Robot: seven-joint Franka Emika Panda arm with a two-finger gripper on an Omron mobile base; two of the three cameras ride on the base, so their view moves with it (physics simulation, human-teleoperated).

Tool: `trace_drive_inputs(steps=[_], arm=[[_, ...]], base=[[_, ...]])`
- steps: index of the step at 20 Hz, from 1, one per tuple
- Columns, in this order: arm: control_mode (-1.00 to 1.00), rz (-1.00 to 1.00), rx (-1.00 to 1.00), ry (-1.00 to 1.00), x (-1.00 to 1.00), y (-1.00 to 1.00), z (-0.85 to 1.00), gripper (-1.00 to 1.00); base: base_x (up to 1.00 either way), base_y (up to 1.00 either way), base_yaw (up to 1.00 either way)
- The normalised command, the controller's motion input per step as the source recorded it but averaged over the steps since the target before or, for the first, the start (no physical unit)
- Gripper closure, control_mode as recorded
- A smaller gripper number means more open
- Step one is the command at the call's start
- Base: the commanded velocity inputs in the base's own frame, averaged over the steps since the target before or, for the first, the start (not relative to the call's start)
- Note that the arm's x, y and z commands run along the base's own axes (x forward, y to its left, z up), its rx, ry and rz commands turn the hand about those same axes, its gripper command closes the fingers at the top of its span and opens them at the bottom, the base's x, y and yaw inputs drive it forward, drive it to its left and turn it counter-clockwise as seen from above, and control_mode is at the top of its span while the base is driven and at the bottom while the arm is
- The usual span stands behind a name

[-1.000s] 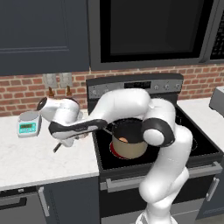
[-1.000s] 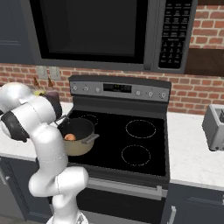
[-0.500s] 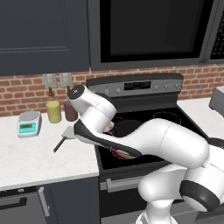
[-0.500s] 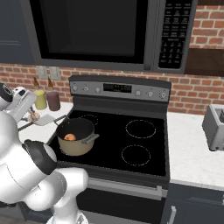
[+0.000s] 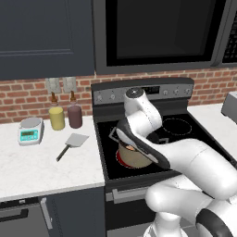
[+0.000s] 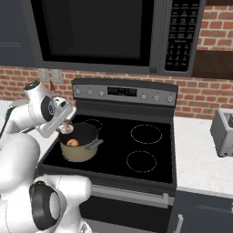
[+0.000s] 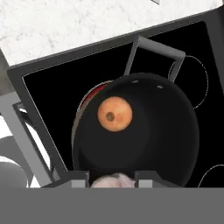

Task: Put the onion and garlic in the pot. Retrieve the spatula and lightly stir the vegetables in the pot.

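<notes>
With the onion (image 7: 114,114) already at 10 o'clock inside the pot (image 7: 166,144), the gripper (image 7: 113,178) hovers over the rim, 2 fingers pinching the garlic (image 7: 112,181) for dropping.

The white arm rises from the base, folds at a dark elbow joint and reaches forward and down over the stove. In the right base view the wrist tilts downward, with the tool (image 6: 65,128) pointing down just above the pot's (image 6: 79,144) left rim. In the hand view the 2 fingers (image 7: 81,179) sit at the bottom edge with a pale, lumpy garlic (image 7: 112,181) between them, directly over the pot's dark interior. The jaws are partly parted, pressed against the garlic on both sides.
</notes>
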Motion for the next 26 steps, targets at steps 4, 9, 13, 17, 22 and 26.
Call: trace_drive_inputs(steps=[4, 9, 13, 17, 22, 26], arm=[[-1.00, 0.00, 0.00, 0.17, 0.54, -0.29, -0.35, 1.00], [-1.00, 0.00, 0.00, 0.14, 0.26, 0.00, -0.44, -1.00], [-1.00, 0.00, 0.01, 0.01, 0.06, 0.00, -0.05, -1.00], [-1.00, 0.00, 0.07, -0.01, -0.05, 0.00, 0.39, -1.00], [-1.00, 0.06, 0.06, -0.05, -0.63, 0.54, 0.65, -1.00], [-1.00, 0.01, 0.09, 0.00, -0.96, 1.00, 0.27, -1.00]], base=[[0.00, 0.00, 0.00], [0.00, 0.00, 0.00], [0.00, 0.00, 0.00], [0.00, 0.00, 0.00], [0.00, 0.00, 0.00], [0.00, 0.00, 0.00]])
